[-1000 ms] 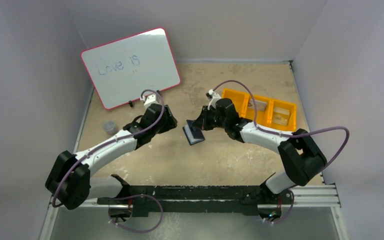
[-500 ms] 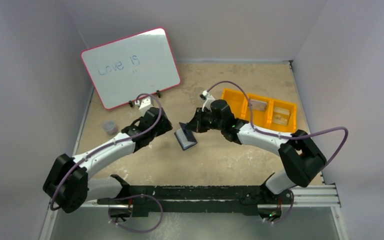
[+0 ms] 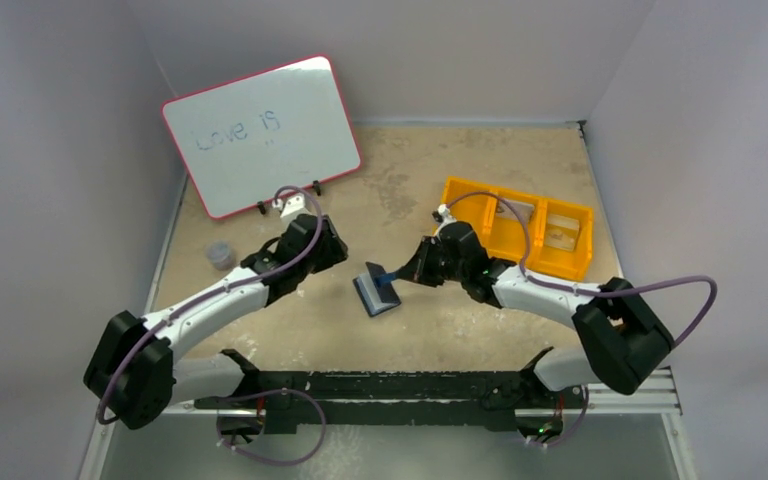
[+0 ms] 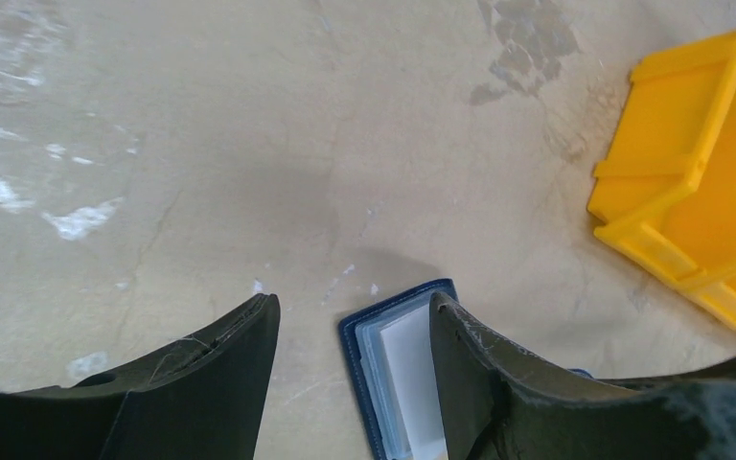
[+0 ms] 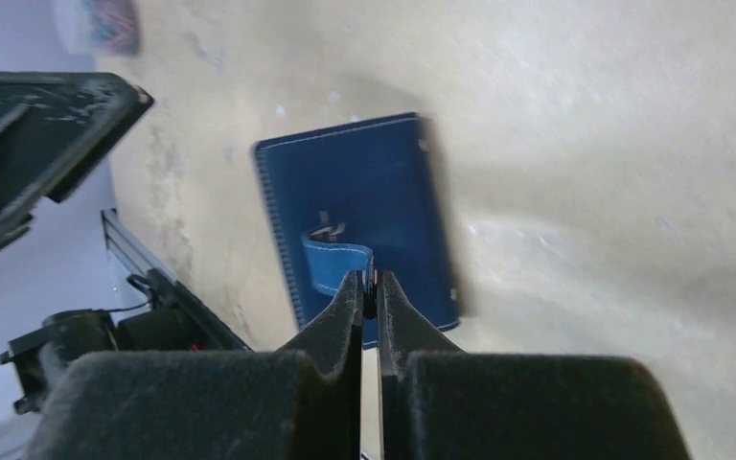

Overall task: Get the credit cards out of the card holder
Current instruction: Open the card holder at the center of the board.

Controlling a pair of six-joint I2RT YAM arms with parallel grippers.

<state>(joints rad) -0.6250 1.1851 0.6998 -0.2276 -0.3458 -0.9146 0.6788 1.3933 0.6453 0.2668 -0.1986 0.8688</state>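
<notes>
The dark navy card holder (image 3: 376,291) lies on the table between my two grippers, tilted up on its right side. My right gripper (image 3: 408,275) is shut on its lighter blue snap tab (image 5: 337,265), over the holder's outer face (image 5: 355,192). My left gripper (image 3: 328,248) is open just left of the holder. In the left wrist view the holder (image 4: 364,374) sits partly behind my right finger (image 4: 479,374), with pale inner pockets and a whitish card (image 4: 410,369) showing inside. No card lies loose on the table.
An orange three-compartment tray (image 3: 460,187) stands right of the holder and also shows in the left wrist view (image 4: 690,182). A whiteboard (image 3: 260,135) leans at the back left. A small grey cup (image 3: 221,255) sits by the left wall.
My right gripper, holding the tab, swung left and then drew back toward the near right, dragging the holder a little nearer. My left gripper shifted slightly left and stayed open.
</notes>
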